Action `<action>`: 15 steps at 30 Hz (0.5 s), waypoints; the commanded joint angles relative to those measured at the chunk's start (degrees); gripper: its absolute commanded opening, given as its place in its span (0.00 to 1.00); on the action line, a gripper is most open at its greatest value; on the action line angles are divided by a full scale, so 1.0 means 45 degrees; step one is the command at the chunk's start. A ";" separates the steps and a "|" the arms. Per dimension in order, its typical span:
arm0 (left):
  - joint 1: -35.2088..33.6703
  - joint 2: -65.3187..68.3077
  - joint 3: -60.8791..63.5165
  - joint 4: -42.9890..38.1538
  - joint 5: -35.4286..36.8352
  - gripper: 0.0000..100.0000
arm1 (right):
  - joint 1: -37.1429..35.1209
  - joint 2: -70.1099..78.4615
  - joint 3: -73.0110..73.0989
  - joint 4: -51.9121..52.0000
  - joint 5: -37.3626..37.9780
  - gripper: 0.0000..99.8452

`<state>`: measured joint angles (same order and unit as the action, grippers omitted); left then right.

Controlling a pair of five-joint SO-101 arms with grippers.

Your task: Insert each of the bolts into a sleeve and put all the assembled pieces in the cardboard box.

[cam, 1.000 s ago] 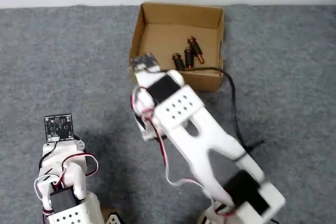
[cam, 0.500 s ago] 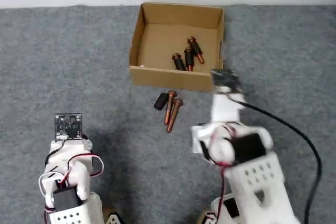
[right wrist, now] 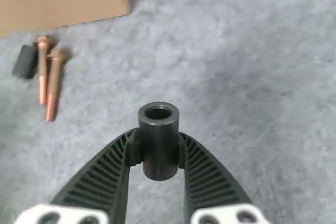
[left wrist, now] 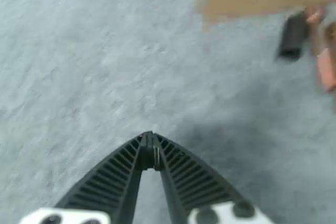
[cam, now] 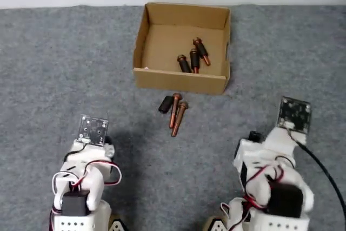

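Observation:
My right gripper (right wrist: pixel 156 141) is shut on a black sleeve (right wrist: pixel 158 124), held upright with its bore showing, above the grey carpet. A second black sleeve (cam: pixel 165 104) and two copper bolts (cam: pixel 174 110) (cam: pixel 179 118) lie loose just in front of the cardboard box (cam: pixel 178 81). Three assembled pieces (cam: pixel 193 57) lie inside the box. My left gripper (left wrist: pixel 150 148) is shut on nothing, low over bare carpet, with the loose sleeve (left wrist: pixel 292 35) and a bolt (left wrist: pixel 324 66) farther off. The right arm (cam: pixel 273 171) is at the near right and the left arm (cam: pixel 81 177) at the near left.
Grey carpet (cam: pixel 65 68) covers the table, with open room left and right of the box and between the two arms. A black cable (cam: pixel 324 171) runs off beside the right arm.
The right arm swung from the box's front wall back to the near right, uncovering the loose sleeve and bolts. The left arm shifted a little to the right.

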<state>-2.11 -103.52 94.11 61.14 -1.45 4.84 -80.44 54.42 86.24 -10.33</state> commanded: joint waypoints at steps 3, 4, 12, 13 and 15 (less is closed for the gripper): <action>0.1993 -0.0039 -0.2042 -0.0313 0.2520 0.00 | 0.0440 -0.1631 0.1094 0.0440 -0.0742 0.01; 0.2266 -0.0020 -0.2198 -0.0313 0.2579 0.00 | 0.0440 -0.1983 0.1250 0.0381 -0.1094 0.01; 0.3321 0.4825 -0.5031 -0.0918 0.2637 0.00 | 0.0440 -0.4444 0.2168 -0.0147 -0.1211 0.01; 0.3497 0.5802 -0.5617 -0.1211 0.2637 0.00 | 0.0440 -0.4562 0.2168 -0.0147 -0.1250 0.01; 0.3888 0.7775 -0.6691 -0.1797 0.2637 0.00 | 0.0459 -0.4581 0.2168 -0.0127 -0.1289 0.01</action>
<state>13.10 -80.75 72.22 57.27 9.71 6.07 -100.75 64.62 87.12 -15.52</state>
